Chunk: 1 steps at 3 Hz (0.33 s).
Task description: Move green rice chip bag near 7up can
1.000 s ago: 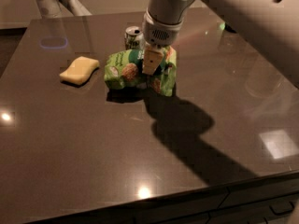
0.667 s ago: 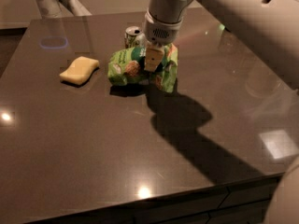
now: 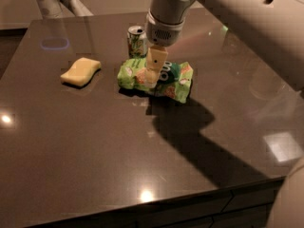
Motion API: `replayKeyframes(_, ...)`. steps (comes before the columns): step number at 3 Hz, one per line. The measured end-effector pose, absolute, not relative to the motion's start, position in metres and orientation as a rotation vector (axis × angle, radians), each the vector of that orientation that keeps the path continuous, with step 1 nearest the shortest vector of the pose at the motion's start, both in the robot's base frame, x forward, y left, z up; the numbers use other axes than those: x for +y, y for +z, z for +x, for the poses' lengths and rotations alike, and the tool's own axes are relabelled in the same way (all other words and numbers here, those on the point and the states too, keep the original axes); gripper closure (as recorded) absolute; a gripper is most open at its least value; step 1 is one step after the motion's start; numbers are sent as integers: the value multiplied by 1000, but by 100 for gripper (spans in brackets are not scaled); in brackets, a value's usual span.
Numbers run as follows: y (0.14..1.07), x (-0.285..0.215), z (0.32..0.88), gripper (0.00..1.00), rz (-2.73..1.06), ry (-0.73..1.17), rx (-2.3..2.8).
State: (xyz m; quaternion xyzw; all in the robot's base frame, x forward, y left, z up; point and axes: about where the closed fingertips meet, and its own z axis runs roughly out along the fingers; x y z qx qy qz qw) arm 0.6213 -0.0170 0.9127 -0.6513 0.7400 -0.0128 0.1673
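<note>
On the table, jaws are open above the green rice chip bag.

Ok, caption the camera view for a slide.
Gripper at the green rice chip bag lying beside the 7up can on a dark table.

Cream gripper with one dark dot, at the green rice chip bag; directly above it, a grey grilled cylinder and a white arm.
</note>
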Motion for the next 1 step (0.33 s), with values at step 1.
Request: replayKeyframes(1,913,-17,621,0,-1853,-37,2106)
